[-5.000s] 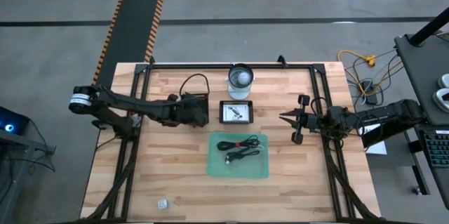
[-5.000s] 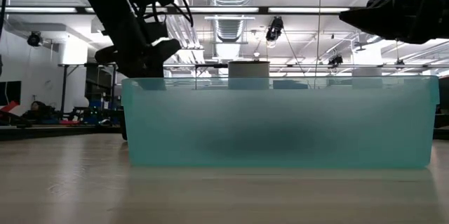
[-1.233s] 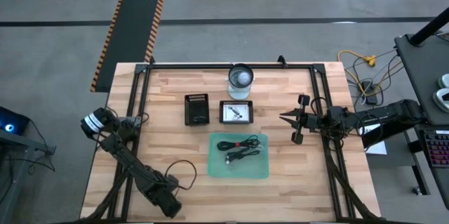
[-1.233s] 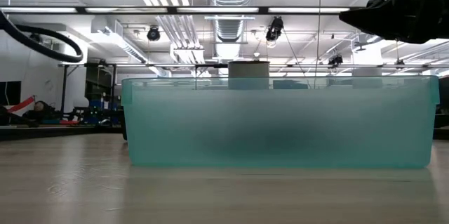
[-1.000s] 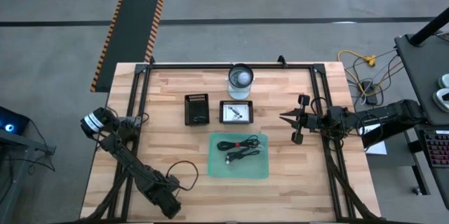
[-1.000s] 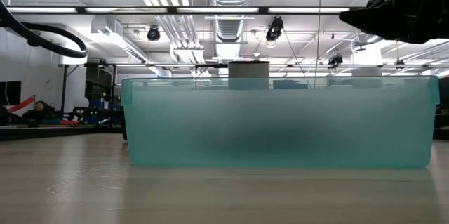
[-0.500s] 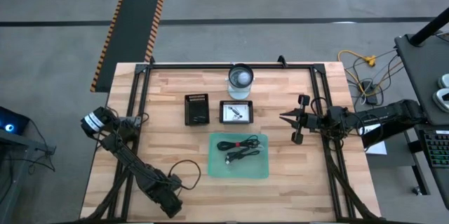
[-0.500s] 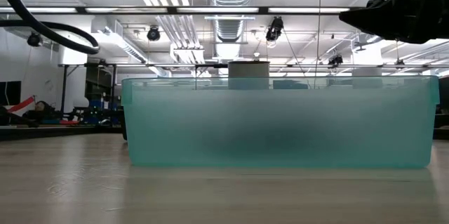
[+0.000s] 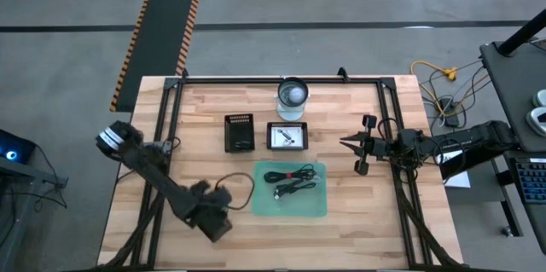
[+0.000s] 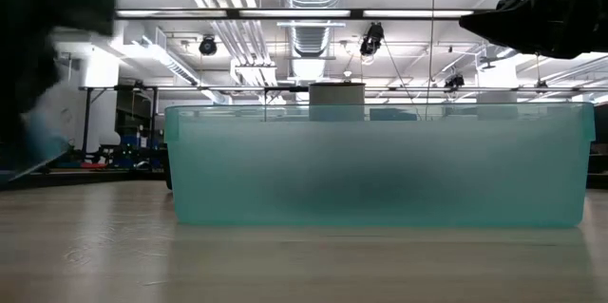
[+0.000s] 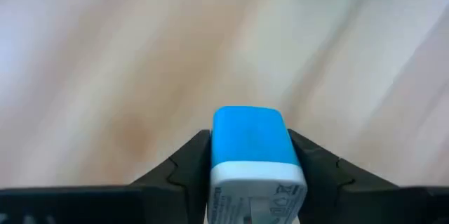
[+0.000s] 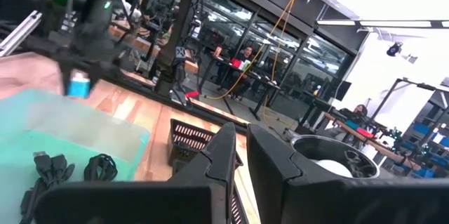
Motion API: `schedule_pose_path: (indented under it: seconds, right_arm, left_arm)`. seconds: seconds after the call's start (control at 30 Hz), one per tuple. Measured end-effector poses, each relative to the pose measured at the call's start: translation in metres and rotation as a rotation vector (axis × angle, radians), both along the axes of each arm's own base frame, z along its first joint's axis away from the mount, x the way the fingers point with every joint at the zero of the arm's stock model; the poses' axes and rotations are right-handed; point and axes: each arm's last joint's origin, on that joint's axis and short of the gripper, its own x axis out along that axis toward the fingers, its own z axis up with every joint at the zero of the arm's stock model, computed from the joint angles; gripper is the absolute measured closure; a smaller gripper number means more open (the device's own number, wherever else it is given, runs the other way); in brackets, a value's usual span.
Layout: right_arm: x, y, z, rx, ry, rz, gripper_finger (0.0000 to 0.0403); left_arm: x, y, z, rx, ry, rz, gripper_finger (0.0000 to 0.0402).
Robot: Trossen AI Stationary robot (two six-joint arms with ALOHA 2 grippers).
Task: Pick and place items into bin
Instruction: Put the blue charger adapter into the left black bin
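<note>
While looking straight down from above, seeing the left gripper [image 9: 216, 220] hanging over the wooden table [image 9: 341, 234], just left of the green bin [image 9: 317, 208] and near the table's front edge, but not making out anything in its grip. Turning to the left wrist view and finding it there: both fingers [image 11: 193, 157] squeezing a small blue and white block [image 11: 251, 150], one on each side, with blurry bare wood behind. Catching the same blue block from the right wrist view too, hanging near the bin's corner. Spotting black cables [image 9: 290, 182] lying coiled inside the bin from above, yet losing them in the low view, with only the bin's frosted front wall showing and the left arm [image 10: 38, 47] looking like a dark blur at the side. Finding the right gripper [image 9: 348, 143] waiting over the wood to the right of the bin, well apart from it, and not being able to tell open from closed there. Noticing a black box [image 9: 240, 132], a small black tray [image 9: 287, 136] and a round grey cup [image 9: 292, 97] sitting behind the bin, toward the back edge. Seeing plenty of bare wood in front of the bin and between the bin and the left gripper, with dark frame rails [image 9: 404, 212] running down both sides of the table.
</note>
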Motion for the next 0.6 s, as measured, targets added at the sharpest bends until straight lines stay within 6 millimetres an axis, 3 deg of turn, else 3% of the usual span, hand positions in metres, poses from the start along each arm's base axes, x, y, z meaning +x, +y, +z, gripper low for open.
schedule_pose_path:
  seconds: [0.1, 0.3, 0.47, 0.6]
  right_arm:
    - [0.000, 0.000, 0.000, 0.000, -0.001, 0.000, 0.0376]
    - [0.000, 0.000, 0.000, 0.000, -0.002, 0.000, 0.0376]
    - [0.000, 0.000, 0.000, 0.000, -0.001, 0.000, 0.0376]
    - [0.000, 0.000, 0.000, 0.000, 0.000, 0.000, 0.0376]
  left_arm:
    - [0.006, 0.022, 0.021, 0.212, -0.150, -0.037, 0.0267]
    - [0.022, 0.077, 0.050, 0.450, -0.213, -0.042, 0.0267]
    - [0.035, 0.126, 0.056, 0.577, -0.134, -0.024, 0.0267]
    - [0.044, 0.160, 0.047, 0.518, -0.058, -0.057, 0.0267]
